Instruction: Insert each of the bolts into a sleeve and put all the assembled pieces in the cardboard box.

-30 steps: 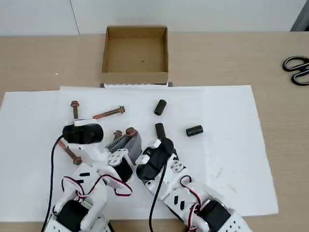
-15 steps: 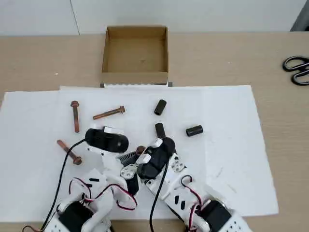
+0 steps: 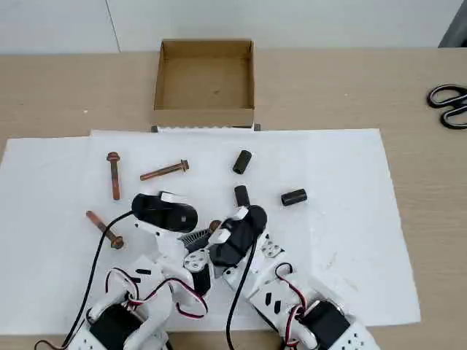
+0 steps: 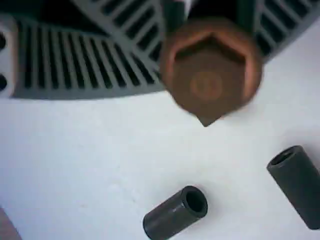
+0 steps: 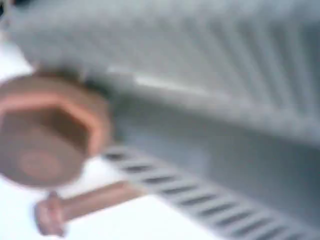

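Observation:
My left gripper is shut on a copper bolt, low on the white paper. In the left wrist view its hex head sits between the grey ribbed fingers. The right wrist view has that bolt head close up beside the left gripper's ribbed finger. My right gripper lies right next to the held bolt, at the near end of a black sleeve. Two more sleeves lie on the paper. Three loose bolts lie to the left.
The open cardboard box stands on the wooden table beyond the paper's far edge. Scissors lie at the far right. The white paper has bare room on its right side.
My left arm has swung right with the bolt, bringing the bolt head down beside the right gripper. The right arm has hardly moved.

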Robot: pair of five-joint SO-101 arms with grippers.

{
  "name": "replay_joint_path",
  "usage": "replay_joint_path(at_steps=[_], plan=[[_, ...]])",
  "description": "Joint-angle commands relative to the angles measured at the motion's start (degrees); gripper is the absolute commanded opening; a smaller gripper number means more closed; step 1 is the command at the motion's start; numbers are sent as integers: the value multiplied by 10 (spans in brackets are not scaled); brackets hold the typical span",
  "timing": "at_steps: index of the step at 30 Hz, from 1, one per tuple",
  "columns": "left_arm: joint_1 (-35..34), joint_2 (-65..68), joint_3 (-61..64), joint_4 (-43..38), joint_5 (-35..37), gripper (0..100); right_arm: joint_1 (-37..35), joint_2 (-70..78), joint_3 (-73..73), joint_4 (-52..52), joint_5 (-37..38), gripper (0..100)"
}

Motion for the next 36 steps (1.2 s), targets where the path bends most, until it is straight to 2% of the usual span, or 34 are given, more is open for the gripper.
replay_joint_path(at_steps=[1, 16, 24, 28, 34, 36], plan=[[3, -1, -7, -10, -4, 240, 7, -1, -6, -19, 5, 2], [-2, 0, -46, 14, -19, 258, 7, -1, -1, -18, 6, 2], [-55, 1, -44, 50, -93, 258, 7, -1, -1, -18, 6, 2], [-60, -1, -43, 74, -98, 258, 7, -1, -1, -18, 6, 2], [-61, -2, -46, 61, -96, 256, 7, -1, -1, -18, 6, 2], [-76, -2, -50, 52, -98, 227, 7, -1, -1, -18, 6, 2]])
